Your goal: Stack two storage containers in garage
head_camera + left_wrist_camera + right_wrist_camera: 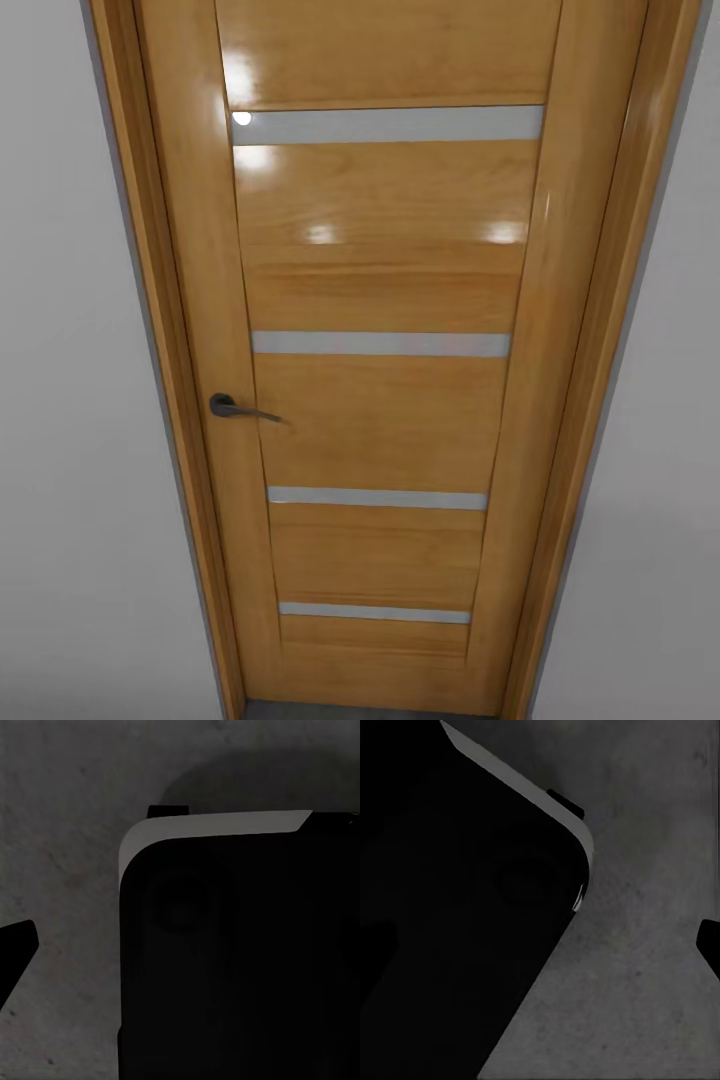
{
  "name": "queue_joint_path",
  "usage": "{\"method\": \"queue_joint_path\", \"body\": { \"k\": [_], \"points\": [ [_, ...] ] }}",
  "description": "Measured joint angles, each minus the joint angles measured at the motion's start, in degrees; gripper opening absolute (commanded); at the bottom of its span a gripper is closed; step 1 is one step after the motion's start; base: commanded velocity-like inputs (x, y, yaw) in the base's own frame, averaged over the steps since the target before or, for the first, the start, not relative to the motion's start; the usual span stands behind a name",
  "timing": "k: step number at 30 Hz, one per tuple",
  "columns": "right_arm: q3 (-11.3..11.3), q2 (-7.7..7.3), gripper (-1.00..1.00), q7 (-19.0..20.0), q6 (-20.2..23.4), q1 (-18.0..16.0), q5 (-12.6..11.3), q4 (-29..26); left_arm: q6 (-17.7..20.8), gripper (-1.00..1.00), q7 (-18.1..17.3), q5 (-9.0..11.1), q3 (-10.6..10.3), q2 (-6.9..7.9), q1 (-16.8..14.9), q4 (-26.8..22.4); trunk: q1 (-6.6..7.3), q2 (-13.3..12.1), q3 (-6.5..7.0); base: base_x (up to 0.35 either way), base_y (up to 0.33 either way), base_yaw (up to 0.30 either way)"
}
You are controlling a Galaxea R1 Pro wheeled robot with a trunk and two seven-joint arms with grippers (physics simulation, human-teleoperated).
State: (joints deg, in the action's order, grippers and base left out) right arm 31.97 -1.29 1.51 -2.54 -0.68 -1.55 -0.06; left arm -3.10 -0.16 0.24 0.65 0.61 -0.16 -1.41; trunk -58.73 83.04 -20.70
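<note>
Presently the head view faces a closed wood-plank door (385,400) with a dark lever handle (240,408), set between pale grey walls (80,450). Both wrist views look down on rough dark grey floor (67,855) past the robot's black base (240,960). Judged step: transit, at a doorway. The next move calls for opening or clearing this door. Neither storage container is in view, so location, heading and long axis cannot be told. Jaw state of either arm cannot be told.
</note>
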Motion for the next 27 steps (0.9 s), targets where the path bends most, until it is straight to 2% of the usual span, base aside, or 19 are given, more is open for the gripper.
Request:
{"method": "queue_joint_path", "body": {
  "k": [5, 6, 7, 8, 10, 14, 19, 27],
  "points": [
    [-0.09, -1.6, 1.0, 1.55, 0.22, 0.0, -1.46, -1.61, 0.0, 1.0, 0.0, 0.0, 0.01, 0.0, 0.0, 0.0, 0.0, 0.0, 0.0, 0.0, 0.0, 0.0],
    [-0.28, -5.82, 1.0, 3.95, 0.41, 0.02, -11.74, -6.17, 0.0, 1.0, 0.0, 0.0, 0.0, 0.0, 0.0, 0.01, 0.0, 0.0, 0.01, 0.0, 0.0, 0.0],
    [-0.33, -13.68, 1.0, 4.2, 0.59, -0.13, -13.24, -7.3, 0.0, 1.0, 0.0, 0.0, 0.0, 0.0, 0.0, 0.0, 0.0, 0.0, 0.0, 0.0, 0.0, 0.0],
    [-0.39, -18.1, 1.0, 4.34, 0.72, -0.39, -14.16, -8.38, 0.0, 1.0, 0.0, 0.0, 0.0, 0.0, 0.0, 0.0, 0.0, 0.0, 0.0, 0.0, 0.0, 0.0],
    [-0.28, -17.42, 1.0, 4.49, 0.9, -1.88, -16.28, -9.94, 0.0, 1.0, 0.0, 0.0, -0.01, 0.0, -0.01, 0.01, 0.0, 0.0, 0.01, 0.0, 0.0, 0.0],
    [-0.28, -19.12, 1.0, 4.72, 2.45, -7.16, -19.04, -10.52, -0.01, 1.0, 0.0, 0.0, -0.01, 0.0, -0.01, 0.01, 0.0, 0.0, 0.01, 0.0, 0.0, 0.0],
    [-0.22, -19.57, 1.0, 4.78, 7.11, -14.5, -19.91, -10.59, 0.0, 1.0, 0.0, 0.0, -0.01, 0.0, -0.01, 0.01, 0.0, 0.0, 0.01, 0.0, 0.0, 0.0],
    [-0.19, -19.17, 1.0, 4.77, 10.03, -21.58, -20.19, -10.99, 0.0, 1.0, 0.0, 0.0, -0.01, 0.0, 0.0, 0.01, 0.0, 0.0, 0.01, 0.0, 0.0, 0.0]
  ]
}}
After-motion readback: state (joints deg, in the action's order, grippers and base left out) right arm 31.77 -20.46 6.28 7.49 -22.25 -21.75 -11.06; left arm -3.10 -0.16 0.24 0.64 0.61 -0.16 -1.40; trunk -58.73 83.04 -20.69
